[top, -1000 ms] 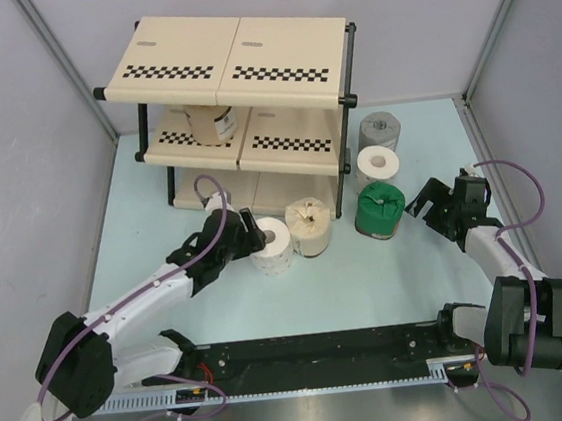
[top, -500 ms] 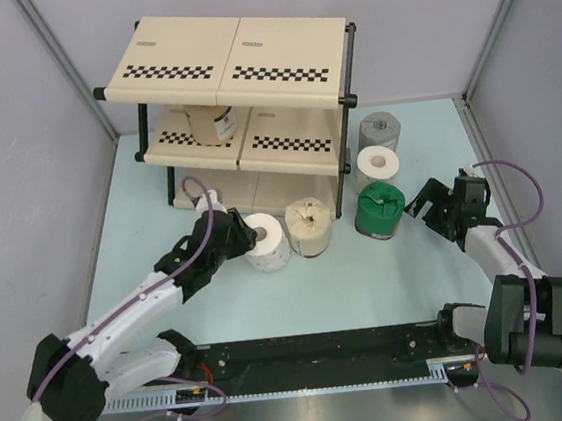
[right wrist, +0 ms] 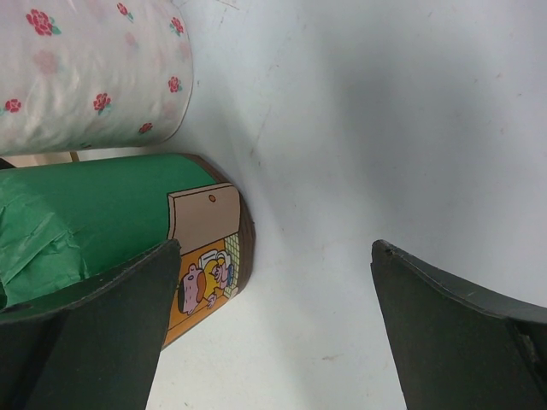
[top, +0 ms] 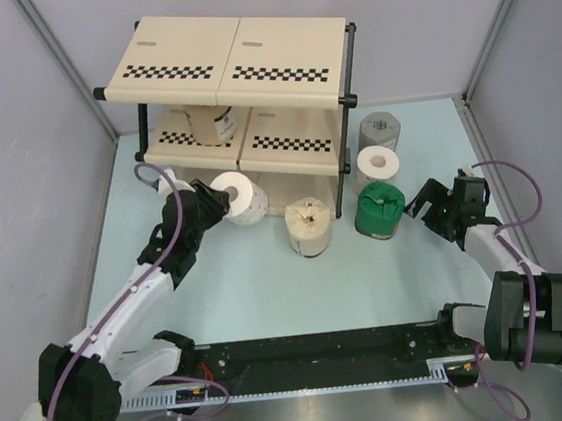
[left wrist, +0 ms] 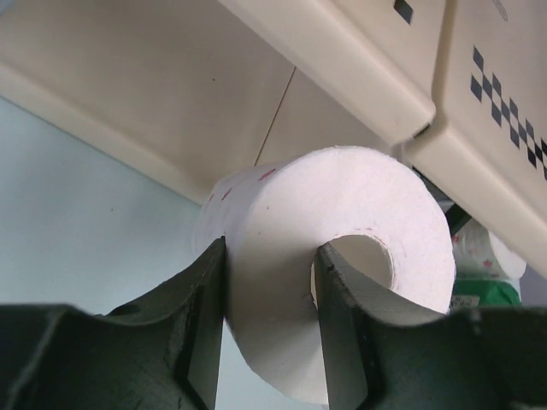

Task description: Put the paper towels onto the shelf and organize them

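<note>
My left gripper (top: 220, 201) (left wrist: 269, 286) is shut on a white paper towel roll (top: 240, 196) (left wrist: 342, 248), one finger outside its wall and the other in its centre hole. The roll hangs in front of the shelf (top: 231, 65) (left wrist: 342, 68), by its lower left opening. A tan roll (top: 214, 124) stands on the middle tier. On the table stand another tan roll (top: 308, 228), a green-wrapped roll (top: 378, 208) (right wrist: 94, 213), a white flowered roll (top: 378, 165) (right wrist: 94, 77) and a grey roll (top: 379, 130). My right gripper (top: 429, 205) (right wrist: 275, 248) stands open, just right of the green roll.
Grey walls close in the pale blue table (top: 270, 292) on the left, back and right. A black rail (top: 316, 353) with both arm bases runs along the near edge. The shelf's black posts (top: 340, 179) stand close to the tan roll on the table.
My left gripper closed on the white roll, lifted it and carried it back and to the left, up to the shelf's lower opening. The right arm has stayed where it was.
</note>
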Robot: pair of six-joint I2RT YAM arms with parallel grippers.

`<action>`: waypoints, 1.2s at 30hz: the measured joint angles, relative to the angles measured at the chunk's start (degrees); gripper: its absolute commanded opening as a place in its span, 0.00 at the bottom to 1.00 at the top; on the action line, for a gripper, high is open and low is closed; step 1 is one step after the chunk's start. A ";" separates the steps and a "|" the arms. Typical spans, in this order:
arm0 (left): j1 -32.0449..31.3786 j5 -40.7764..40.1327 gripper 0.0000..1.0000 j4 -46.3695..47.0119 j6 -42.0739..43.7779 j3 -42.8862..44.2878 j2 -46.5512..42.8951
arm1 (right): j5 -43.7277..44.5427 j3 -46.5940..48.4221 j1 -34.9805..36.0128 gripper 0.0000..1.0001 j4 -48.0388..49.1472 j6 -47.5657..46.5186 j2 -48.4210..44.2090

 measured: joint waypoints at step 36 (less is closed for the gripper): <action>2.71 7.19 0.44 30.34 -8.11 5.44 32.59 | 0.07 0.00 -0.02 0.97 0.00 -0.02 1.07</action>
